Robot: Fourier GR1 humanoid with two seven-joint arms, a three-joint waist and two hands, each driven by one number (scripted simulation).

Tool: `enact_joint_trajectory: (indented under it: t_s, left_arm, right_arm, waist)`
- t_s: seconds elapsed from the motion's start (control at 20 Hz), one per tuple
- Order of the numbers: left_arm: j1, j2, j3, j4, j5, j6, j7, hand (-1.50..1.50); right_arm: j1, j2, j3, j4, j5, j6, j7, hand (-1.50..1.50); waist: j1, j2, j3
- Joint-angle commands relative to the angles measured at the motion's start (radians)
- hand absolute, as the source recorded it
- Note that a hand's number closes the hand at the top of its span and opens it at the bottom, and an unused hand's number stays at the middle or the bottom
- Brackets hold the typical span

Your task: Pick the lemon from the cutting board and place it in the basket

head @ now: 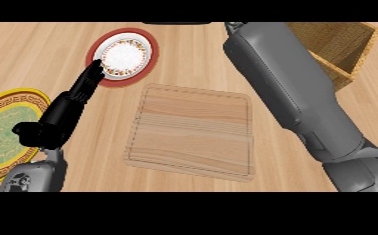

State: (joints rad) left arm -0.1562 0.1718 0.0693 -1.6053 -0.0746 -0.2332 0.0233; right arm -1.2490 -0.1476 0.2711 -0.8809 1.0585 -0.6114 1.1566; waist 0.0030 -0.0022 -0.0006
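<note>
My right arm over the basket, the lemon out of sight.

My right forearm [295, 94] runs up past the bare cutting board [193, 131] toward the woven basket [347, 54]; the hand beyond my wrist is cut off by the top edge, so I cannot tell whether it is clamped or apart. No lemon shows on the board, in the visible part of the basket, or anywhere else, so I judge it may be in that hidden hand. I expect a lemon to be light, fairly stiff, waxy and prone to rolling, best cupped round its middle. My left hand [63, 114] rests at the left with its fingers straight, their tips at the red-rimmed plate [124, 55], a yellow plate [18, 116] beside it.
</note>
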Motion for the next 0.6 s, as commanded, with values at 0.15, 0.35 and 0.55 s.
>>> enact_joint_trajectory:
  t_s: [0.15,0.35,0.55]
  left_arm:
    - [-0.03,-0.016,-0.013,0.066,-0.029,0.015,-0.037,0.0]
    - [-0.01,-0.015,-0.016,-0.048,-0.006,0.011,0.059,0.0]
    - [0.016,0.024,0.024,-0.003,0.001,-0.014,-0.017,0.0]
  right_arm:
    - [-0.032,-0.069,-0.134,0.083,0.091,-0.083,0.098,1.5]
    - [0.062,-0.138,-0.206,0.07,0.033,-0.072,-0.019,1.5]
    - [0.073,-0.143,-0.248,0.038,0.03,-0.033,-0.014,1.5]
  waist:
    - [-0.004,0.005,0.0]
    - [0.0,0.0,0.001]
    - [0.0,0.0,0.0]
